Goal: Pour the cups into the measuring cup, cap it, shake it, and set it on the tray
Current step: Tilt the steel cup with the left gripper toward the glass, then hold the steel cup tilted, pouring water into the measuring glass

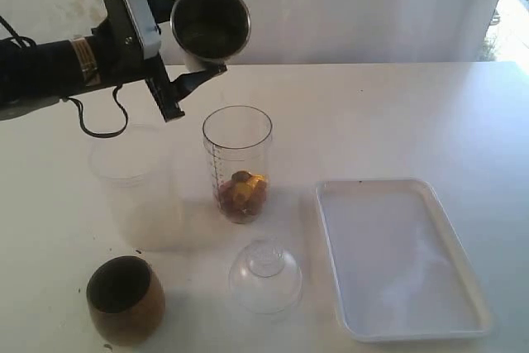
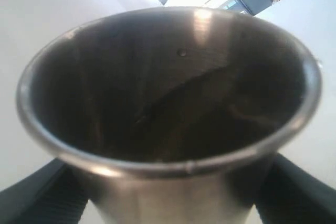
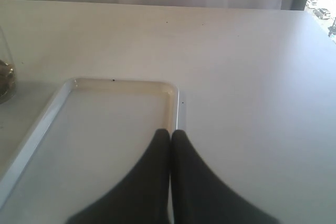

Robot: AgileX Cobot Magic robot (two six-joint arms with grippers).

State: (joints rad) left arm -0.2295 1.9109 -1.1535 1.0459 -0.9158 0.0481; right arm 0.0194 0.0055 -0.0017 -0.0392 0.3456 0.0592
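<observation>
Measuring cup (image 1: 237,163), clear, upright, red-yellow pieces (image 1: 242,192) inside; tilted steel tumbler (image 1: 210,21) in left gripper (image 1: 198,59); right gripper (image 3: 170,136) closed.

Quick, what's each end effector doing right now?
Left end effector: closed on the steel tumbler.
Right end effector: shut, holding nothing.

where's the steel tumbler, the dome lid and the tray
steel tumbler (image 1: 209,22), exterior view, dark inside of its mouth
dome lid (image 1: 264,283), exterior view, clear dome wall
tray (image 1: 397,254), exterior view, bare floor
</observation>
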